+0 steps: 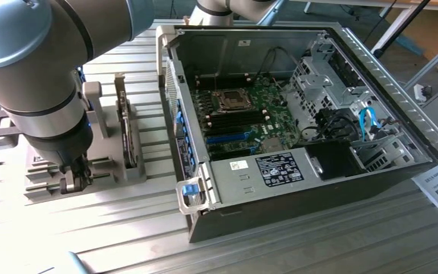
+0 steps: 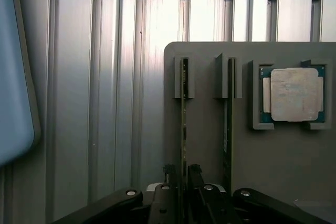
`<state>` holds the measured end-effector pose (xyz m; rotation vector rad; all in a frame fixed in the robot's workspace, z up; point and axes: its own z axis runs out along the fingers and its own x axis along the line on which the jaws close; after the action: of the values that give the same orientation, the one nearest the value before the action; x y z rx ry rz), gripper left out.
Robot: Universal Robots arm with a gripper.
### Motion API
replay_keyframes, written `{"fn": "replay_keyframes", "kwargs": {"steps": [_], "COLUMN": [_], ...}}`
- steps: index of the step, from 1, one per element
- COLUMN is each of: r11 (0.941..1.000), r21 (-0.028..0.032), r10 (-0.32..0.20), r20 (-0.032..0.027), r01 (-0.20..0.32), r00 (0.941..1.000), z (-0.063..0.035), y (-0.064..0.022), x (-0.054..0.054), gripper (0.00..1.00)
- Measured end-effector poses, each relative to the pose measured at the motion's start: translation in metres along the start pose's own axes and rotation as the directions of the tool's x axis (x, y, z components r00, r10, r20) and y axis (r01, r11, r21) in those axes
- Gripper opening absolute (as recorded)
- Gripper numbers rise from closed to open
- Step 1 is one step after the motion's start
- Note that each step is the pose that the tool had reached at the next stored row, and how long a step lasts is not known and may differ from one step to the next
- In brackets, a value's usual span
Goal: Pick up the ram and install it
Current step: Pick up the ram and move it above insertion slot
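Two-sided pinch: grips the ram (image 2: 184,114) between closed fingers (image 2: 168,179), edge-up in the grey holder (image 2: 205,145) on the surface (image 1: 280,251), at the exterior view's left of the open computer case (image 1: 295,211). Likely light, stiff, fragile; best squeezed gently by its flat faces.

1. Arm (image 1: 36,68): grey with blue joint caps, last section pointing down, near the table (image 1: 295,251) edge at the exterior view's left.
2. Gripper (image 1: 75,181): low, facing downward; dark fingers (image 2: 169,174) side by side.
3. Jaws drawn in, one finger each side of the ram (image 2: 184,124), clamping its upright board.
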<state>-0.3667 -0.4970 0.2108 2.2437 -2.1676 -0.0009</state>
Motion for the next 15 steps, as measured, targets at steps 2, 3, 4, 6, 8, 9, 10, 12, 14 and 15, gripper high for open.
{"fn": "replay_keyframes", "kwargs": {"steps": [2,3,4,6,8,9,10,12,14,15], "r11": [1.0000,1.0000,1.0000,1.0000,1.0000,1.0000,1.0000,1.0000,1.0000,1.0000], "r21": [-0.0002,-0.0002,-0.0002,-0.0003,-0.0001,-0.0001,-0.0001,-0.0001,-0.0001,-0.0001], "r10": [0.000,0.000,0.000,0.000,0.000,0.000,0.000,0.000,0.000,0.000], "r20": [-0.0001,-0.0002,-0.0002,-0.0002,0.0000,-0.0001,-0.0001,-0.0001,-0.0001,0.0000], "r01": [0.000,0.000,0.000,0.000,0.000,0.000,0.000,0.000,0.000,0.000], "r00": [1.0000,1.0000,1.0000,1.0000,1.0000,1.0000,1.0000,1.0000,1.0000,1.0000], "z": [0.0000,0.0001,0.0004,0.0007,0.0008,0.0008,0.0008,0.0008,0.0008,0.0008], "y": [0.0000,0.0000,0.0000,0.0000,0.0000,0.0000,0.0000,0.0000,0.0000,0.0000], "x": [0.0000,-0.0001,-0.0001,-0.0002,-0.0002,-0.0002,-0.0002,-0.0002,-0.0002,-0.0002], "gripper": [0.23,0.23,0.23,0.23,0.23,0.23,0.23,0.23,0.23,0.23]}}
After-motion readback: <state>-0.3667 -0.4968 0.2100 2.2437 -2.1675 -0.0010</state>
